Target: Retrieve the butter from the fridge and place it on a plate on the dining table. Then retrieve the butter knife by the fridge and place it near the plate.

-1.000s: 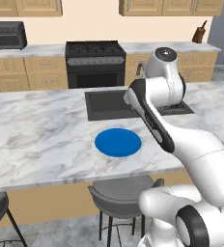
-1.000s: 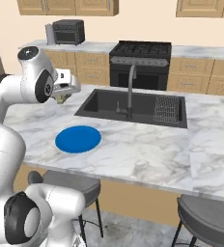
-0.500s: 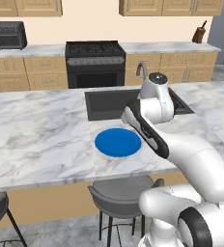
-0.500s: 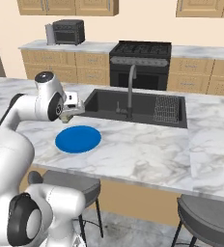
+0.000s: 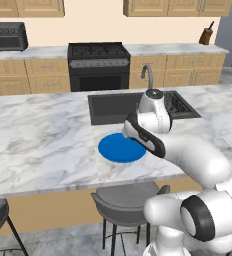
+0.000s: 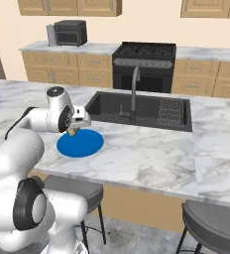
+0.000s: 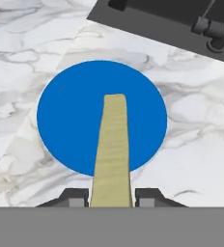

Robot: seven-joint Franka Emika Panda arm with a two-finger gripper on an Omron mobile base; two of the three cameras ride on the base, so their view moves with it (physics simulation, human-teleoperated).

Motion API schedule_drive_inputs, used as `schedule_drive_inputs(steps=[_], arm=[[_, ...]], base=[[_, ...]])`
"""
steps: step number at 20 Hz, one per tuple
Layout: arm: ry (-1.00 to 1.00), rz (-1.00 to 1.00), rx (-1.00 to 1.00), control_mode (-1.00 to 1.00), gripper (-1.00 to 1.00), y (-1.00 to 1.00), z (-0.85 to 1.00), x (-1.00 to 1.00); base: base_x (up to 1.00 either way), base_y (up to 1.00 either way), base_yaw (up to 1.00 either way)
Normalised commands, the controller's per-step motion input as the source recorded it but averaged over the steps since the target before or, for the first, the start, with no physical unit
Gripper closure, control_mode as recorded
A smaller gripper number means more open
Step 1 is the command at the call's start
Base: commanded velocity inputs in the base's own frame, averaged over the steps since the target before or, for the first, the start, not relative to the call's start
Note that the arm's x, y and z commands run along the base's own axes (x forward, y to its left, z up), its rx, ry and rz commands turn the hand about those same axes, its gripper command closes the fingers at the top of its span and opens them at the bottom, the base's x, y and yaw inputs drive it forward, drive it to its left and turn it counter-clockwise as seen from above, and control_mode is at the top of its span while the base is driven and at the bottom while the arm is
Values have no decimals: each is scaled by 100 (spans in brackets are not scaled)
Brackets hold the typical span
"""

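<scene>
**Over the plate, butter in the claw**

From the left base view: lowered since a second ago, wrist dropped from above the sink (image 5: 138, 106) to just over the round, flat blue plate (image 5: 119, 149) on the veined marble dining table (image 5: 38, 145).

From the right base view: gripper (image 6: 72, 132) down at the plate's rim, clamped on the butter (image 6: 72, 132).

From the hand view: pale yellow, slim stick, long axis straight out from the fingers (image 7: 75, 197), far end over the plate's middle.
</scene>
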Motion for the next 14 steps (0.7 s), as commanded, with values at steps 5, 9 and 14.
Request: schedule_drive_inputs(steps=[5,9,14], arm=[[2,0,0,-100,100,7,-60,13],[0,0,0,-100,100,18,-50,27],[1,0,0,-100,100,4,-35,33]], base=[[0,0,0],[0,0,0],[0,0,0]])
